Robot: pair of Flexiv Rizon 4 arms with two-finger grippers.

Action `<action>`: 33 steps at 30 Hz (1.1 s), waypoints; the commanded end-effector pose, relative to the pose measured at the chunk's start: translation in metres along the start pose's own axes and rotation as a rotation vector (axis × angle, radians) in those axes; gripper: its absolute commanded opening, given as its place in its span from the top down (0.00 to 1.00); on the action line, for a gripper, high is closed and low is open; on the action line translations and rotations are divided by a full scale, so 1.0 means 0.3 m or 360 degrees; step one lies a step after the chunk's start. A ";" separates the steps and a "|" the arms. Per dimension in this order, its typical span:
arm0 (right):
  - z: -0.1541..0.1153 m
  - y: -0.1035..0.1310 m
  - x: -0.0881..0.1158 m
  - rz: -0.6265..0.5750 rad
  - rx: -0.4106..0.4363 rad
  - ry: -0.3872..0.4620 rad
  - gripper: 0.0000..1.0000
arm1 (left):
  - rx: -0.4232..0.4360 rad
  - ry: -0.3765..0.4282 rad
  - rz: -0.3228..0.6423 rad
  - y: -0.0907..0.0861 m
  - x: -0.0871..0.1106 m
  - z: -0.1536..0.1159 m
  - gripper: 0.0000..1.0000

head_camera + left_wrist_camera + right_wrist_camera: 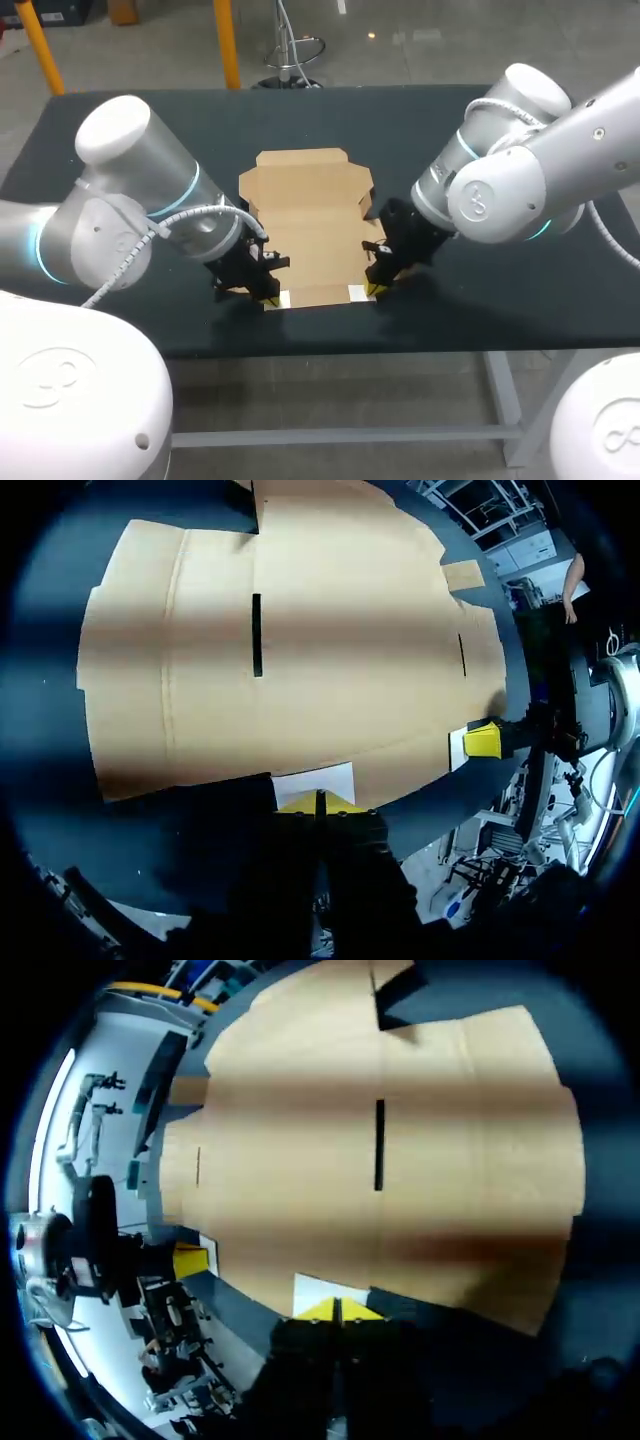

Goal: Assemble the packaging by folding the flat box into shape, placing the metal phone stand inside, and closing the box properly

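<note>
The left arm (120, 160) and right arm (540, 150) are fat rounded tubes, glossy white and pale grey, each banded by a glowing cyan ring (186, 192). A white ribbed cable (150, 237) loops along the left one. Round caps (483, 200) bear an embossed looped mark. The left gripper (268, 296) and right gripper (376, 290) are black, tipped yellow.
</note>
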State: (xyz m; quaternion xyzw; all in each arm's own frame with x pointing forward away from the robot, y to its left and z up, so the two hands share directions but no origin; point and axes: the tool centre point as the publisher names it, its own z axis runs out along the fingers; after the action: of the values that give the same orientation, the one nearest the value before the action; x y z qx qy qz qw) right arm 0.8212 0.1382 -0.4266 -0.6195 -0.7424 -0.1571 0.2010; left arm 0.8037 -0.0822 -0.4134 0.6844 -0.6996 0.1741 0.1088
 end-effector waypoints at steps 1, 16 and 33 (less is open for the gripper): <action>0.048 0.010 -0.012 0.0015 0.0012 -0.0034 1.00 | 0.0010 -0.0027 -0.0007 0.008 -0.009 0.035 1.00; -0.140 0.010 -0.028 0.0038 -0.0153 0.0056 1.00 | 0.0074 -0.0043 0.0013 0.002 0.002 -0.120 1.00; -0.312 0.048 -0.087 0.0067 -0.0260 0.0189 1.00 | 0.0122 0.0007 0.0015 -0.043 -0.024 -0.278 1.00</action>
State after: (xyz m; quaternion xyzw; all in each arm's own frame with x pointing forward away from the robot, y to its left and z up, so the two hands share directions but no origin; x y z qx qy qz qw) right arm 0.8476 0.0861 -0.3685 -0.6476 -0.7028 -0.2383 0.1726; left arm 0.8133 -0.0502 -0.3476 0.6860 -0.6944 0.2013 0.0815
